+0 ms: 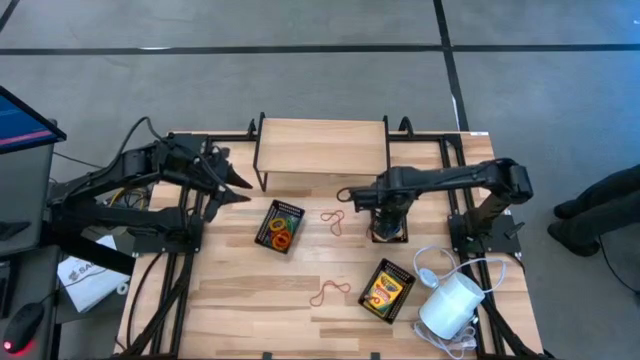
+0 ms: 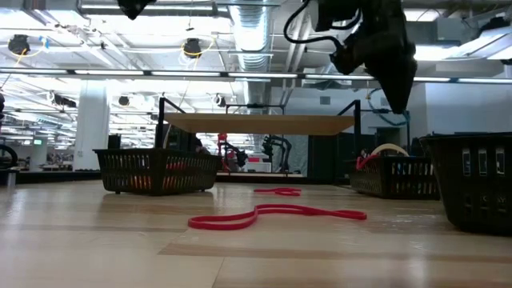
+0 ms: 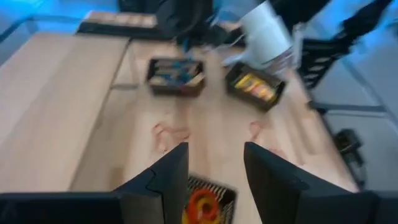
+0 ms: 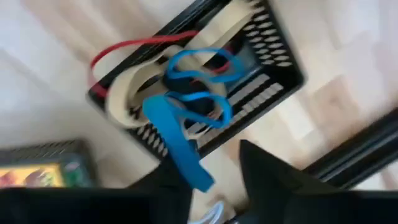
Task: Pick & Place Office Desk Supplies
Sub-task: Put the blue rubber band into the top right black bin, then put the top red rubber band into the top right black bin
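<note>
Three black mesh trays are seen on the wooden table (image 1: 260,300). The left tray (image 1: 282,227) lies in front of the wooden shelf (image 1: 322,146) and is filled with orange, yellow and red loops (image 1: 284,229). A second tray (image 1: 388,230) sits to its right, directly under the right gripper (image 1: 386,212); in the right wrist view it is shown to hold blue, cream and red loops (image 4: 198,84). One blue band (image 4: 180,146) is seen at the fingertips of the right gripper (image 4: 214,165), whose fingers are parted; whether the band is pinched or merely hanging there cannot be told.

A third tray (image 1: 386,291), near the table's front, is occupied by a yellow-and-green crayon box (image 1: 385,289). A white cylinder (image 1: 450,305) with its cord is found just beside it, at the right front corner.

Two red loops are left loose on the bare wood: one (image 1: 336,221) between the left tray and the second, and another (image 1: 328,292) nearer the front, to the left of the crayon box.

The left gripper (image 1: 236,189) is held above the table's left rear, well above the level of the trays. In the left wrist view its fingers (image 3: 171,177) are seen moderately parted, with nothing between them.
</note>
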Controlling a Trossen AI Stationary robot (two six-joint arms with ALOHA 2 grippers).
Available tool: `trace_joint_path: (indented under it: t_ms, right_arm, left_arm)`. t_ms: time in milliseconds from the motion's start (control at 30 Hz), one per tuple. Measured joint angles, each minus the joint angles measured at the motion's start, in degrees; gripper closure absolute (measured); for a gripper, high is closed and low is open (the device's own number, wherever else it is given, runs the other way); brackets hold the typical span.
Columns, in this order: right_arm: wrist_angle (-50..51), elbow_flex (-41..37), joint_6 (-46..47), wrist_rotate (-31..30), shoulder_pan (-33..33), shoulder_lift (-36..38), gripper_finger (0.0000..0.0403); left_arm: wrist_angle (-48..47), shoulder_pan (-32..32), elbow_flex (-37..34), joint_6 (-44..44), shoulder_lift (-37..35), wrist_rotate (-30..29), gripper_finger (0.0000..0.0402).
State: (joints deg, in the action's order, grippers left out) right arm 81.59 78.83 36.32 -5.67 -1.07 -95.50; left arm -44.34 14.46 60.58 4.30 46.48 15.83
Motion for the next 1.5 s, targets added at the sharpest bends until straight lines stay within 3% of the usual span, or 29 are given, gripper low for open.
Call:
trace_joint_path:
  t_ms: [200, 300, 400, 500, 567, 667, 767, 833, 1000, 1100, 1200, 1367, 1500]
  right_arm:
    - [0.1, 1.3, 4.4, 3.1, -0.1, 0.0, 0.0174]
    - [0.0, 1.4, 8.2, 3.7, -0.1, 0.0, 0.0131]
    - [-0.6, 1.4, 16.2, 8.6, -0.8, 0.0, 0.0098]
    - [-2.2, 1.4, 28.9, 11.0, -1.0, 0.0, 0.0077]
    - [-4.8, 1.3, 38.2, 7.8, 0.2, 0.5, 0.0069]
    - [-6.7, 1.4, 50.9, -1.0, 3.0, 2.0, 0.0066]
    - [-0.7, 1.4, 65.1, -12.0, 5.8, 2.0, 0.0067]
    - [8.3, 1.4, 71.6, -14.4, 6.7, 1.0, 0.0069]
    - [5.7, -3.9, 68.1, -10.3, 7.0, 0.1, 0.007]
    - [3.9, -5.9, 73.5, -7.6, 7.3, -0.8, 0.007]
    - [-1.6, -5.4, 79.9, -10.6, 8.4, 0.5, 0.007]
    - [-1.0, -5.5, 87.5, -16.6, 10.1, 1.3, 0.007]
    - [-3.2, -5.0, 88.6, -21.9, 11.6, 1.4, 0.007]
  left_arm:
    - [5.8, -1.6, 0.0, 3.0, 4.8, 11.9, 0.0245]
    - [8.2, -3.4, 0.0, 3.4, 7.8, 13.1, 0.024]
    - [10.4, -4.3, 0.0, 2.5, 10.4, 15.7, 0.0233]
    - [15.8, -4.3, 0.0, -2.3, 12.5, 25.5, 0.0224]
    - [21.2, -4.3, 0.0, -6.6, 13.7, 30.6, 0.0218]
    - [28.2, -4.3, 0.0, -12.0, 14.0, 31.9, 0.0213]
    - [32.4, -4.3, 0.0, -13.9, 13.9, 31.4, 0.0214]
    - [33.1, -4.3, 0.0, -14.8, 12.9, 31.0, 0.0217]
    - [33.3, -4.3, 0.0, -14.9, 11.4, 30.9, 0.0223]
    - [33.8, -4.3, 0.0, -15.3, 10.7, 30.9, 0.0226]
    - [33.1, -4.2, 0.0, -16.5, 10.2, 30.9, 0.0226]
    - [33.3, -4.2, 0.0, -18.0, 9.8, 31.1, 0.0226]
    - [32.7, -4.2, 0.0, -18.5, 9.8, 30.1, 0.0231]
